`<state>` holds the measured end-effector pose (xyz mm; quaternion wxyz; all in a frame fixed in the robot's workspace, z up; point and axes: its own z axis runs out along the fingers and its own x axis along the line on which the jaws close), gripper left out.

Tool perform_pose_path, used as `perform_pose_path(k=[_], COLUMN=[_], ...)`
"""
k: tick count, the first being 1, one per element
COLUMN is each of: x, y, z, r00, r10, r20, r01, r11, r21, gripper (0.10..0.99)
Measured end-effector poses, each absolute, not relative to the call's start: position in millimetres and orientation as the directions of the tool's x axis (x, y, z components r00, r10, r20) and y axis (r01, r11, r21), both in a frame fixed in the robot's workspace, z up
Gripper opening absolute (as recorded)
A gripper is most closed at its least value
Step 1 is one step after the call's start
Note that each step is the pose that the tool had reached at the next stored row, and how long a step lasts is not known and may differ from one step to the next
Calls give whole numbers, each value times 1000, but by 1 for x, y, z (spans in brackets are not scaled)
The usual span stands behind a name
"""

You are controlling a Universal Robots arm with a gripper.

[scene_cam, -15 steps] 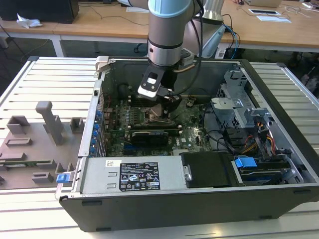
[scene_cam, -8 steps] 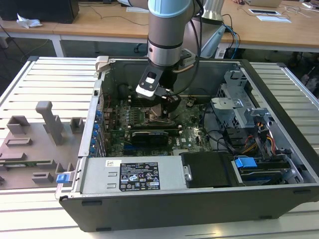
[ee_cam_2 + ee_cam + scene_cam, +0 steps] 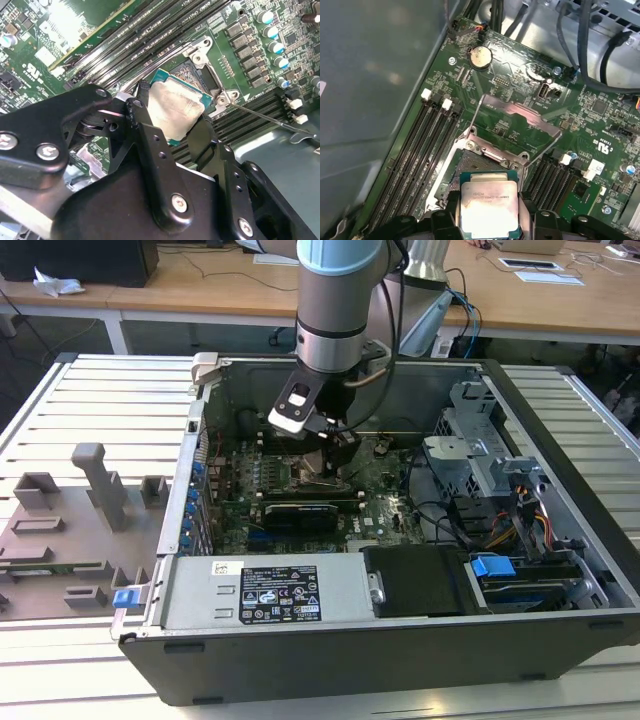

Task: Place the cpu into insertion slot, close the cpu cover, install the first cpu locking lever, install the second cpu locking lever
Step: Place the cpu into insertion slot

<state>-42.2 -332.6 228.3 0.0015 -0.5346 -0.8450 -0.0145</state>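
My gripper is shut on the cpu, a flat square chip with a dull silver top, one black finger on each side. In the first wrist view the cpu hangs over the near part of the insertion slot, a dark square socket with a silver rim. Whether chip and socket touch cannot be told. The cpu cover stands swung open beyond the socket, with a thin wire lever raised beside it. In the exterior view the gripper reaches down into the open computer case over the green board.
Long black memory slots flank the socket. A black card and the power supply lie nearer the case front; drive bays with cables fill the exterior view's right. A grey fixture plate sits outside the case.
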Motion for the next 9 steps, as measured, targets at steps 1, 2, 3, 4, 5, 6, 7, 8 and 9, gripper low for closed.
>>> perform_pose_path(k=[1, 2, 3, 4, 5, 6, 7, 8, 9], x=[-42, -42, -42, -42, -42, -42, -42, -42, -42], y=[-333, -333, -333, -333, -333, -333, -333, -333, -333], z=[228, 228, 228, 228, 228, 228, 228, 228, 228], r00=[-419, -409, -403, -399, -390, -385, -378, -367, -337], r10=[908, 912, 915, 917, 921, 923, 925, 930, 941], r20=[18, 18, 18, 18, 18, 18, 18, 18, 18], r01=[908, 912, 915, 917, 921, 923, 926, 930, 941], r11=[418, 408, 403, 398, 390, 384, 378, 366, 336], r21=[23, 23, 23, 23, 23, 23, 23, 23, 23], gripper=[545, 545, 545, 545, 545, 545, 545, 545, 545])
